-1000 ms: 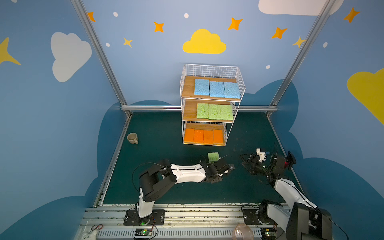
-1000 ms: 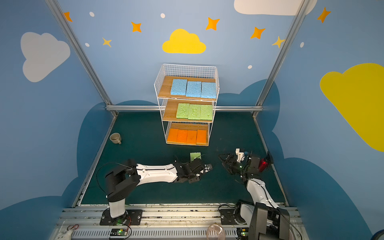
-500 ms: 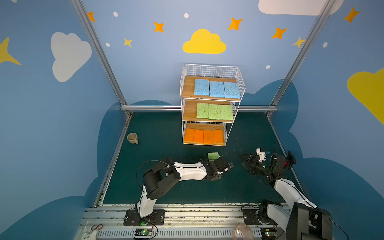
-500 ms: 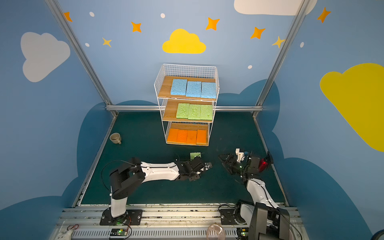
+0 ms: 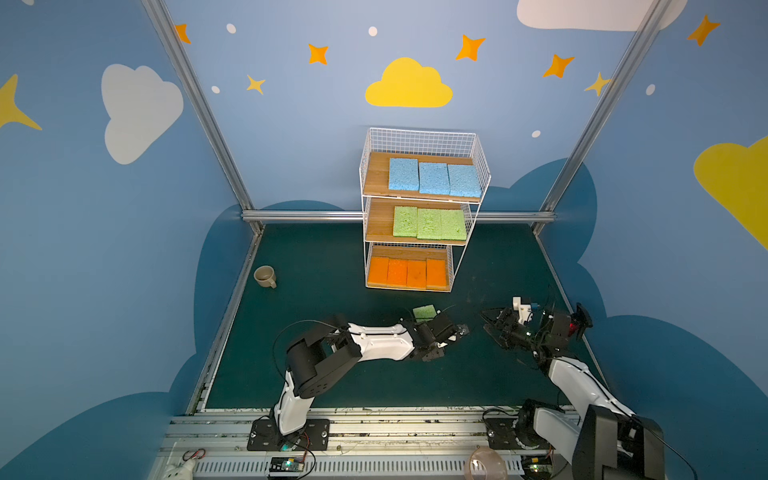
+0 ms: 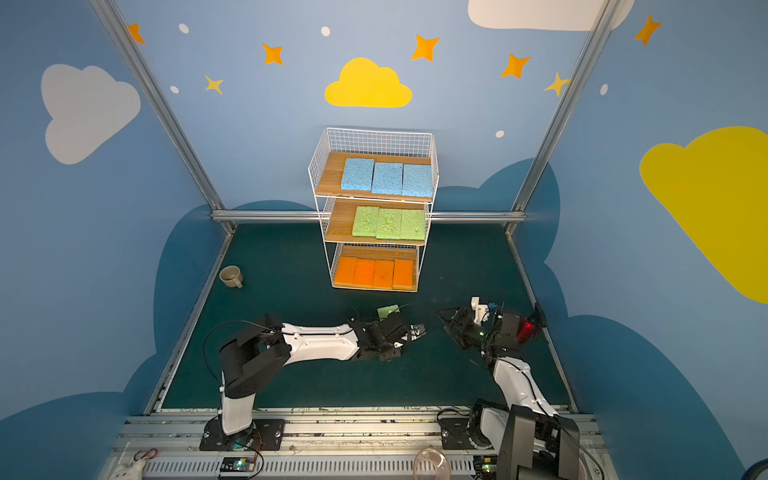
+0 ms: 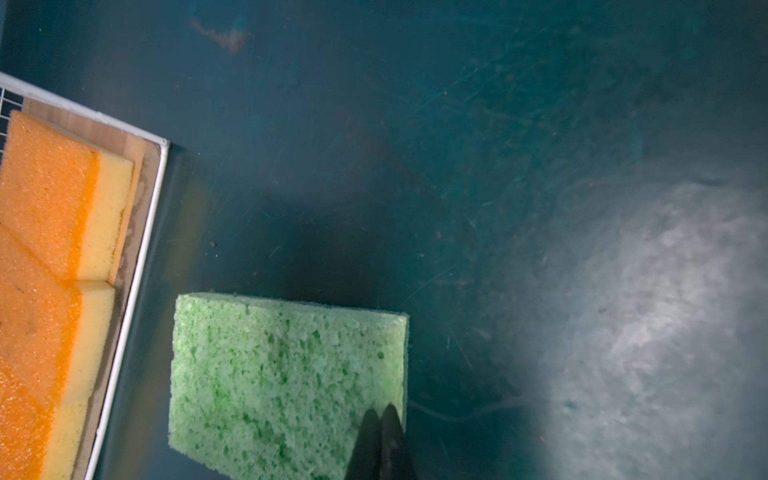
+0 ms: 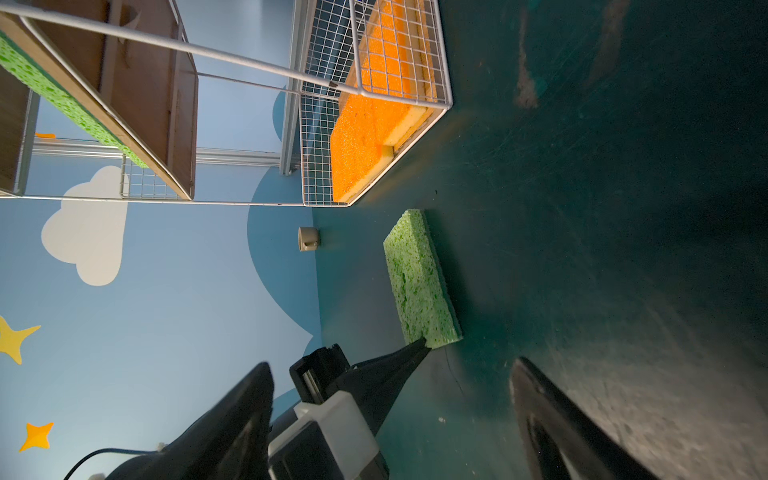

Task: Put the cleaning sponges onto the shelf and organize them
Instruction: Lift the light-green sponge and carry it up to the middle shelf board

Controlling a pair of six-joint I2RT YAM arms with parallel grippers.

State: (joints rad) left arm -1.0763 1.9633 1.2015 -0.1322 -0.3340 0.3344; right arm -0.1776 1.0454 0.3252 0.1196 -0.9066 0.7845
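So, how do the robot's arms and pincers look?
The left arm and right arm have white shells and black joints. A thin black cable loops at the left shoulder. The left pincer and right pincer have black, pointed fingers. A red light glows near the right wrist.

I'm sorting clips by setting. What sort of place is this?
Likely a staged robot test cell, not a home: the left arm and right arm are mounted on a metal rail, metal posts frame the dark green table, and the walls carry cartoon clouds and stars.
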